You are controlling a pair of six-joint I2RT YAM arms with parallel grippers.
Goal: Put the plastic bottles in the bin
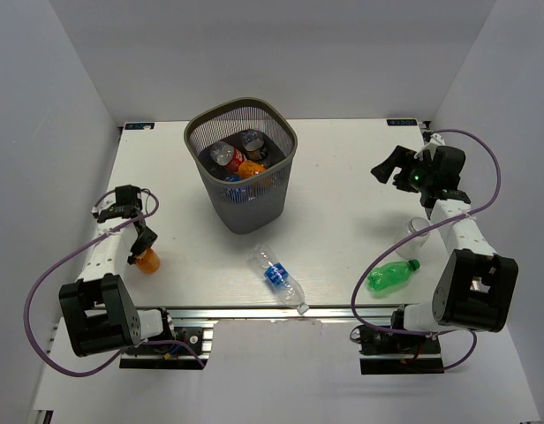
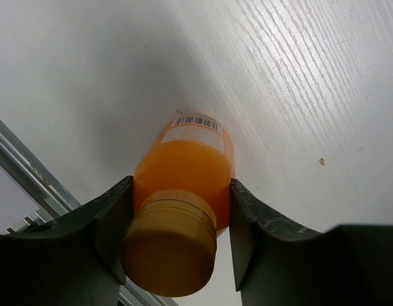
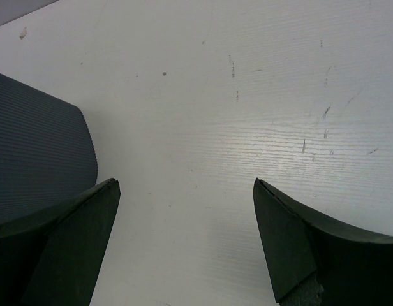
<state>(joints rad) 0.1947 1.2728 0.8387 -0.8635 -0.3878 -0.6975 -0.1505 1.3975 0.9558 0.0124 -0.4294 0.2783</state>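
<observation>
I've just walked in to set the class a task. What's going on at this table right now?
Two robot arms are clearing plastic bottles into the wire-mesh bin, which already holds several. The left gripper is closed on an orange bottle at the table's left side. The right gripper is open and empty over bare table at the far right. A clear bottle with a blue label, a green bottle and a small clear jar are on the table, outside the bin.

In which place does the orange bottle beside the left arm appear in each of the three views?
Top external: orange bottle at lower left, under the left pincer.
Left wrist: the bottle at centre, between the pincer's fingers, cap toward the camera.
Right wrist: not in it.
Shared landmark: the white table, seen in all three.
</observation>
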